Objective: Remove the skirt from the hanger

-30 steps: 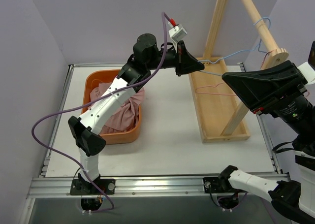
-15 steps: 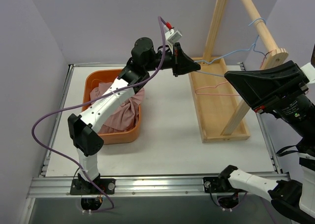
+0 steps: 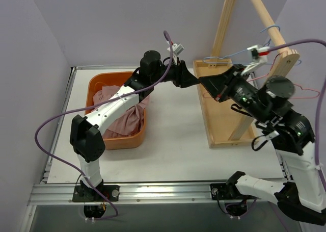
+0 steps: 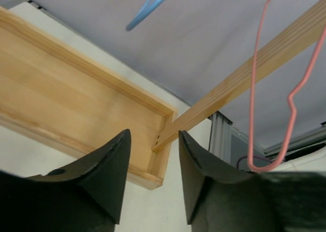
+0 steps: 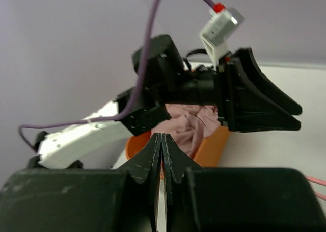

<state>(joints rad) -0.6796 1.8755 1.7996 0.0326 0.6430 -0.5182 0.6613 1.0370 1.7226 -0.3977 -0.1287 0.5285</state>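
The pink skirt (image 3: 127, 117) lies crumpled in the orange basket (image 3: 94, 87), and the right wrist view shows it too (image 5: 189, 124). My left gripper (image 3: 193, 81) hovers by the back-left corner of the wooden rack tray (image 3: 224, 125). It is open with nothing between its fingers (image 4: 154, 132). My right gripper (image 3: 204, 83) points at it almost tip to tip and is shut on nothing (image 5: 161, 136). A blue hanger (image 3: 239, 53) hangs bare from the rack's rod. A bare pink hanger (image 4: 256, 89) hangs to the right of the left fingers.
The wooden rack's slanted posts (image 3: 223, 23) rise from the tray at back right. Grey walls close in the back and sides. A purple cable (image 3: 51, 125) loops off the left arm, and another (image 3: 318, 120) loops off the right arm.
The left gripper has opened and drawn slightly left, away from the blue hanger. The right arm has swung in from the right, so its shut gripper now faces the left one.
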